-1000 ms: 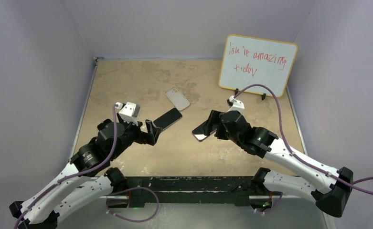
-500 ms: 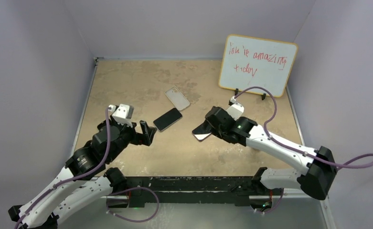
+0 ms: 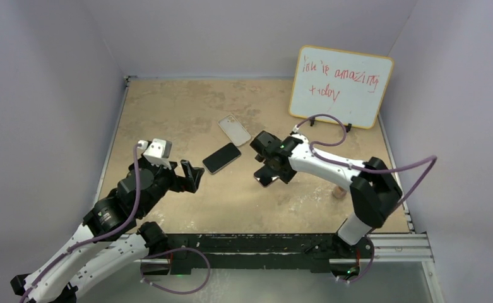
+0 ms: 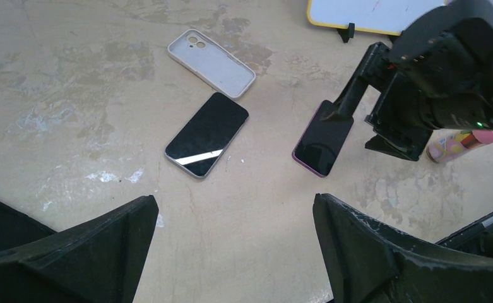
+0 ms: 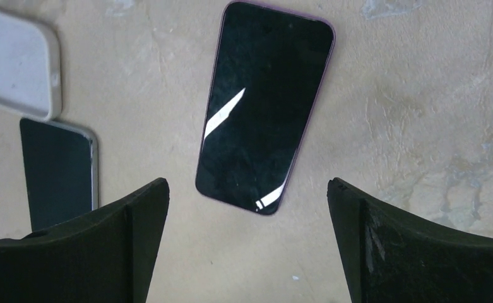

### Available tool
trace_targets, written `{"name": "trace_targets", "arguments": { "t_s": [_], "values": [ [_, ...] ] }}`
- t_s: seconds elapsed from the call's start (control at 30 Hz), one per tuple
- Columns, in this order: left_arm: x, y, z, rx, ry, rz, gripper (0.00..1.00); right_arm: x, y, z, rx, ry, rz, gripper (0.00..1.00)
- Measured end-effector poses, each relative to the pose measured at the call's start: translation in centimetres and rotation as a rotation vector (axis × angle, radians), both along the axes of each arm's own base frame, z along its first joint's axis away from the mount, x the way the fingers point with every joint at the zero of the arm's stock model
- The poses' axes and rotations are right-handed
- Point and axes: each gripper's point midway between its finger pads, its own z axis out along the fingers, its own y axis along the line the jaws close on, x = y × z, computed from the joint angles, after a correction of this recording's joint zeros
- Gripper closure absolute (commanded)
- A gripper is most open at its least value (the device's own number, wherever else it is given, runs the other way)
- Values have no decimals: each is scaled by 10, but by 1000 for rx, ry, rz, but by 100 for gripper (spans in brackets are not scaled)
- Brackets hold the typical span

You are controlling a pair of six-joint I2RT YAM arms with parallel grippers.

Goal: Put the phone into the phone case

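A white phone case (image 3: 234,129) lies open side up on the table; it also shows in the left wrist view (image 4: 211,63) and the right wrist view (image 5: 16,60). A black phone with a silver edge (image 3: 221,158) lies screen up just in front of it (image 4: 206,134) (image 5: 57,173). A second phone with a purple edge (image 3: 266,178) lies to the right (image 4: 324,137) (image 5: 266,104). My left gripper (image 3: 192,177) (image 4: 234,208) is open and empty, short of the silver phone. My right gripper (image 3: 271,165) (image 5: 249,189) is open and empty, low over the purple phone.
A whiteboard (image 3: 341,85) with red writing stands at the back right. A small patterned tub with a pink top stands on the table in front of the right forearm. Grey walls close in the table on three sides.
My right arm has swung left and back, turning its gripper over the purple phone. My left gripper has drawn back a little from the silver phone. The phones and the case stay put.
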Motion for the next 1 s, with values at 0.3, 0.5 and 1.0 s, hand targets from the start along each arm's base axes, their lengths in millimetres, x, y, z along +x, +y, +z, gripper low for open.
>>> {"name": "trace_targets", "arguments": {
  "t_s": [0.3, 0.5, 1.0],
  "values": [
    [-1, 3, 3, -10, -12, 7, 2, 28, -17, -36, -47, 148, -166, 4],
    [-1, 6, 5, -16, -21, 19, 2, 28, -23, -54, -74, 219, -194, 7],
    [0, 7, 5, -14, -21, 27, 2, 34, -13, -66, -58, 258, -213, 15]
  ]
}}
